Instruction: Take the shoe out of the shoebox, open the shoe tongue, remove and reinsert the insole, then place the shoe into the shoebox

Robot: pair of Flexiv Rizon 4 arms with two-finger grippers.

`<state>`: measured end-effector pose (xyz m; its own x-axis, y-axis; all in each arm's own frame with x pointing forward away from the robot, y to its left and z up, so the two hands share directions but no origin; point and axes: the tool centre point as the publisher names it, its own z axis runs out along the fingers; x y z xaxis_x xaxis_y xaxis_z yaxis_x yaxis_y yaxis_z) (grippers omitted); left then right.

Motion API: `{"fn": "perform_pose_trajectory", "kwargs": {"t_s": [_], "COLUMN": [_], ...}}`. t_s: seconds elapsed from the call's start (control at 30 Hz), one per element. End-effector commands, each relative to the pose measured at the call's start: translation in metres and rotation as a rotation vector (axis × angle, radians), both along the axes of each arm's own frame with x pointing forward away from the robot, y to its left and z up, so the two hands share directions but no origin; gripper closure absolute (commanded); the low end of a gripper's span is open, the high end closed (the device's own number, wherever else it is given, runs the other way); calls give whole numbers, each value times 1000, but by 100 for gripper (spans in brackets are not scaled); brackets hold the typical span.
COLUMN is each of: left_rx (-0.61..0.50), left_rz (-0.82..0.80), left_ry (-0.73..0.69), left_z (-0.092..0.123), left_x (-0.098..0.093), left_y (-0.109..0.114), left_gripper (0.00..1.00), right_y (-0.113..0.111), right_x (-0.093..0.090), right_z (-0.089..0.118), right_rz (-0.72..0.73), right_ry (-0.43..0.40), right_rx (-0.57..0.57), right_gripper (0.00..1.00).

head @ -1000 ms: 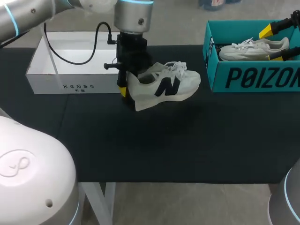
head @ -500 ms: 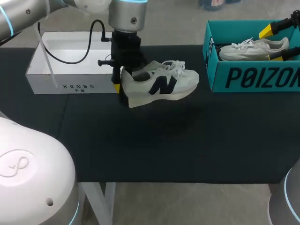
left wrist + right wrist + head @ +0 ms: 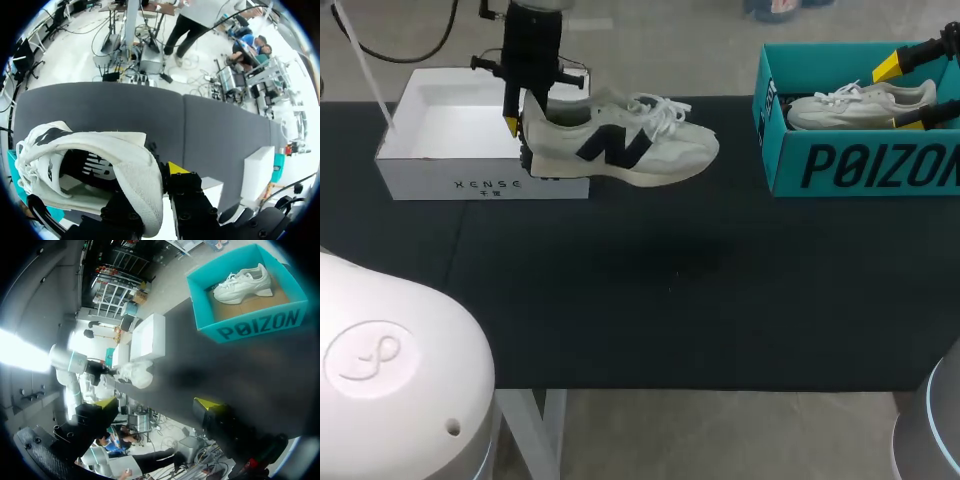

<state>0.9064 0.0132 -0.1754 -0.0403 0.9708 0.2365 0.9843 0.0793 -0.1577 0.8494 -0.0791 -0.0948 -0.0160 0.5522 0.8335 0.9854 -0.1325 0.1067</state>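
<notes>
Down at the near side, the dark table has nothing on it in the middle of the head picture.

Further back, in the upper left, my left gripper hangs above the table and holds the white shoe. Its fingers are closed on the heel, one inside the shoe and one outside, as the left wrist view shows. The shoe lies flat in the air, toe pointing to the right. Its heel is at the right front corner of the white box.

A second ago the shoe was nearer the middle of the picture, with its toe tipped up. Since then the arm has carried it left and further back, and has made it level. I think this means the last step is under way: putting the shoe into the box. It is not inside yet, and the shoe has to go over the box wall first.

Farthest back, in the upper right, a teal box holds a second shoe. My right gripper waits above that box with its fingers wide apart, holding nothing.
</notes>
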Motion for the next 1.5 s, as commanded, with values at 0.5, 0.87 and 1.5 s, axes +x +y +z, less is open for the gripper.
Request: {"fn": "perform_pose_trajectory", "kwargs": {"t_s": [0.5, 0.87, 1.5], "left_rx": [-5, -56, 16], "left_rz": [4, -115, -138], "left_ry": [26, -74, -76], "left_z": [2, -11, -8], "left_x": [8, 66, 162], "left_y": [2, 94, 183], "left_gripper": [100, 100, 100], "right_y": [0, 0, 0], "right_x": [1, 1, 1], "right_z": [0, 0, 0], "right_rz": [0, 0, 0], "right_ry": [2, 2, 2], "right_rx": [-3, -3, -3], "right_gripper": [0, 0, 0]}}
